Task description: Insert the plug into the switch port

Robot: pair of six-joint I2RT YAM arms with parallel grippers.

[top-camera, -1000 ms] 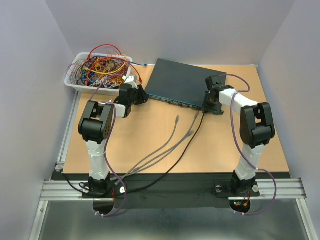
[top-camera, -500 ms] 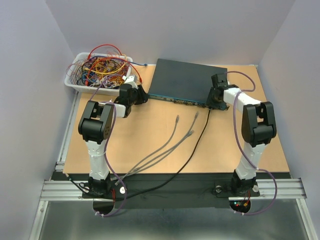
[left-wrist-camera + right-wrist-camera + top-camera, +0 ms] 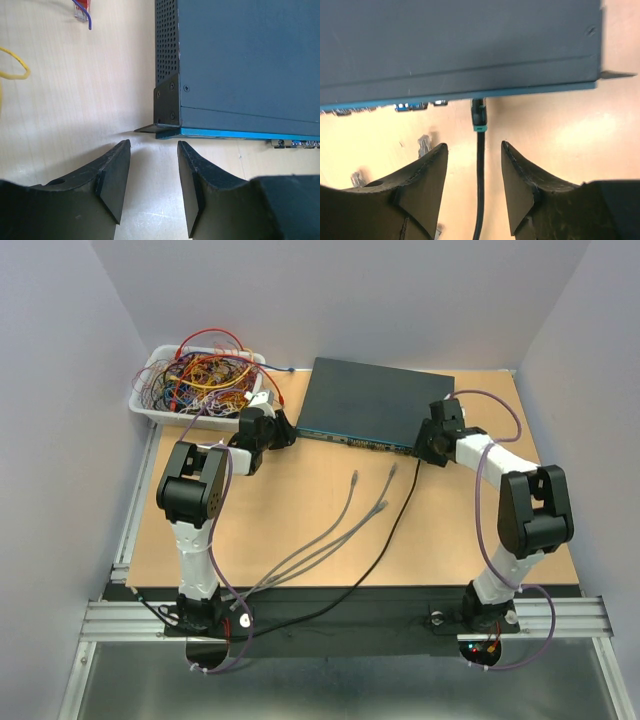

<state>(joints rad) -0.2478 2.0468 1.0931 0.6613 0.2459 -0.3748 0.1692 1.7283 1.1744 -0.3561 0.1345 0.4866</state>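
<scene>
I judge the plug [image 3: 479,117] seated in the switch [image 3: 460,45], just ahead of my spread right end effector [image 3: 473,147]; left end effector [image 3: 152,145] spread, empty.

My right tool [image 3: 473,145] has let go. Its jaws, pinched nearly shut a second ago, now stand apart, and the plug [image 3: 479,116] sits free between them with its tip in the front of the switch [image 3: 372,400]. I've drawn the tool back a little off that front, and my elbow has swung toward the tabletop's right edge. The switch, skewed before, now lies squarer to the far edge, and the black cable [image 3: 392,515] has shifted with it.
</scene>
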